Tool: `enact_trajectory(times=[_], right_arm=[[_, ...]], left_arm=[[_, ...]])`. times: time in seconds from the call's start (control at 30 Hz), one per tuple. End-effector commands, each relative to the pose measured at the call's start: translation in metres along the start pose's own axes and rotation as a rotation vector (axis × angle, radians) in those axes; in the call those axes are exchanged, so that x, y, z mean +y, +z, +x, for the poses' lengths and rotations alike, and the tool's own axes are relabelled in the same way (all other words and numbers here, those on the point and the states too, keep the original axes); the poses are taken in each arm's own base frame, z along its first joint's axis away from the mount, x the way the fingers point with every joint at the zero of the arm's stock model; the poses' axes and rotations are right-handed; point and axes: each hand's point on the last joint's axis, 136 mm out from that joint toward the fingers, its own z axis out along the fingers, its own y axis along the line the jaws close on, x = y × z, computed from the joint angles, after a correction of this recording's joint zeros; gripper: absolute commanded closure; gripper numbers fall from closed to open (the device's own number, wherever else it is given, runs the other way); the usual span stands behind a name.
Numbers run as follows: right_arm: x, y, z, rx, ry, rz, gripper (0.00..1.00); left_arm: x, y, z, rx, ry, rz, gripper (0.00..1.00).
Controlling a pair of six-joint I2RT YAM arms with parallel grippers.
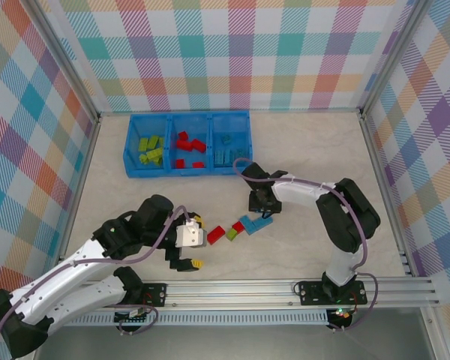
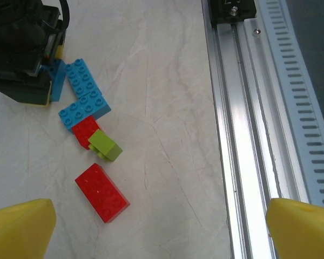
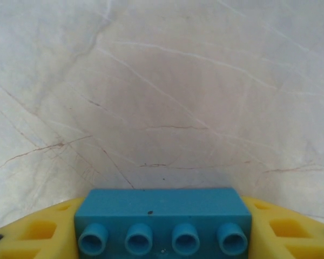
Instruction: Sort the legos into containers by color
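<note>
While the left gripper [image 1: 197, 241] hangs high over the table [image 1: 307, 154], jaws spread wide and holding nothing, the top view puts the right gripper [image 1: 261, 211] down at a loose cluster of legos [image 1: 244, 227] mid-table. The blue tray [image 1: 133, 142] sits at the far side, close to the right arm and well apart from the left. Its left compartment has green bricks, the middle red, the right light blue.

Left wrist: yellow fingertips [image 2: 19, 226] at the two bottom corners, far apart, empty. On the table ahead are a red brick [image 2: 102, 192], a green brick [image 2: 105, 145] touching a smaller red one [image 2: 85, 129], then blue bricks [image 2: 83, 97]. The metal rail [image 2: 248, 135] runs along the right.

Right wrist: the light blue brick [image 3: 162, 218], four studs showing, sits between the yellow pads [image 3: 35, 237], both sides touching. The jaws are closed on it. Can't tell if it's off the table.
</note>
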Motion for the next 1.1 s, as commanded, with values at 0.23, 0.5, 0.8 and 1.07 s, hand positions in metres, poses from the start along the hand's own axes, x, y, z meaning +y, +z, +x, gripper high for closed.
enact_trajectory(times=[0.23, 0.5, 0.8, 1.07], right_arm=[[0.067, -0.106, -0.085, -0.321, -0.138, -0.213, 0.54], [0.125, -0.126, -0.184, -0.555, -0.302, -0.185, 0.52], [0.139, -0.064, -0.226, -0.505, -0.381, -0.168, 0.47], [0.145, -0.092, -0.232, -0.529, -0.353, -0.224, 0.3]], left_arm=[[-0.001, -0.004, -0.004, -0.06, 0.117, -0.055, 0.0], [0.011, -0.005, 0.007, -0.021, 0.107, -0.147, 0.0], [0.012, -0.002, 0.013, -0.011, 0.104, -0.161, 0.0], [0.012, 0.003, 0.016, 0.007, 0.091, -0.138, 0.0]])
